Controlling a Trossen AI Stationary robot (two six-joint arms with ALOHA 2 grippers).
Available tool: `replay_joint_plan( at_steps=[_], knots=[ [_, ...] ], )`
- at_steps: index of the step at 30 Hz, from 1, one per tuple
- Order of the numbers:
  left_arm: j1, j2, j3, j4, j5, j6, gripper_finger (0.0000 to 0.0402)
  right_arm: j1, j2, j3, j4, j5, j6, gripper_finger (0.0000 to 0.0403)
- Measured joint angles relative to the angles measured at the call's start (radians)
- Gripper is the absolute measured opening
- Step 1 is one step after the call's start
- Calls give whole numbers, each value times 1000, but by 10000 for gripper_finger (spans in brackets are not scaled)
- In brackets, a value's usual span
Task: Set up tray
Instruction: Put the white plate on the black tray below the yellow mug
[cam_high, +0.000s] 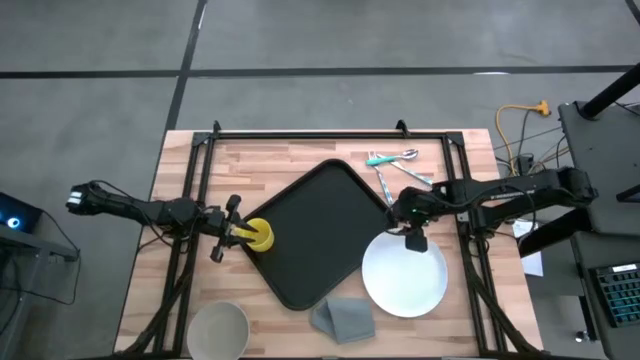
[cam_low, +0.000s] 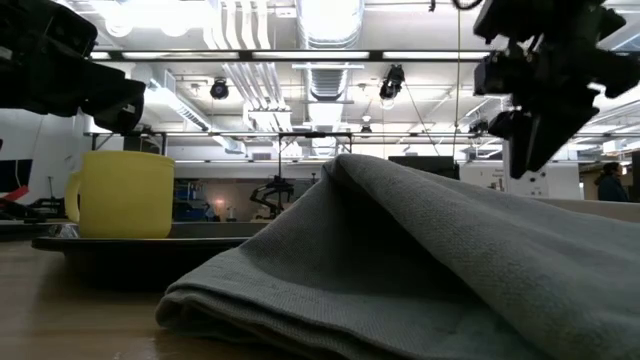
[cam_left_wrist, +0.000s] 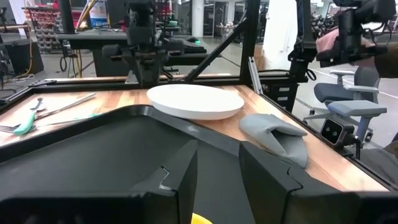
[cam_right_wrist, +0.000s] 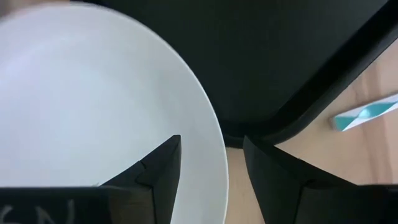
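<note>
The black tray (cam_high: 315, 235) lies turned cornerwise in the table's middle. A yellow cup (cam_high: 260, 236) stands upright by its base on the tray's left corner; it also shows in the low view (cam_low: 125, 195). My left gripper (cam_high: 237, 232) is open just above and left of the cup, and a bit of yellow (cam_left_wrist: 200, 219) shows below its fingers. A white plate (cam_high: 405, 273) lies flat on the table right of the tray. My right gripper (cam_high: 415, 240) is open above the plate's far rim (cam_right_wrist: 214, 143), one finger on either side of it.
A folded grey cloth (cam_high: 342, 318) lies at the near edge, close to the low camera (cam_low: 420, 260). A pale bowl (cam_high: 218, 330) stands at the near left. Teal-handled cutlery (cam_high: 395, 165) lies at the far right. The arms' black frame (cam_high: 310, 135) runs along the far edge.
</note>
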Motion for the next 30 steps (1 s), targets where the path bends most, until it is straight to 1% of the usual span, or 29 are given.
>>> replay_joint_plan(
  at_steps=[8,14,17,21,27,28,30],
  knots=[
    [0,0,0,0,0,0,105,0,140,0,26,-49,-25,168],
    [0,0,0,0,0,0,105,0,206,-2,63,-52,-34,159],
    [0,0,0,0,0,0,105,0,233,-2,65,-51,-33,148],
    [0,0,0,0,0,0,105,-1,250,0,64,-47,-31,115],
    [0,0,0,0,0,0,105,-1,222,-5,57,-70,-32,29],
    [0,0,0,0,0,0,105,0,215,-5,58,-82,-32,19],
    [0,0,0,0,0,0,105,0,198,-5,59,-110,-31,14]
  ],
)
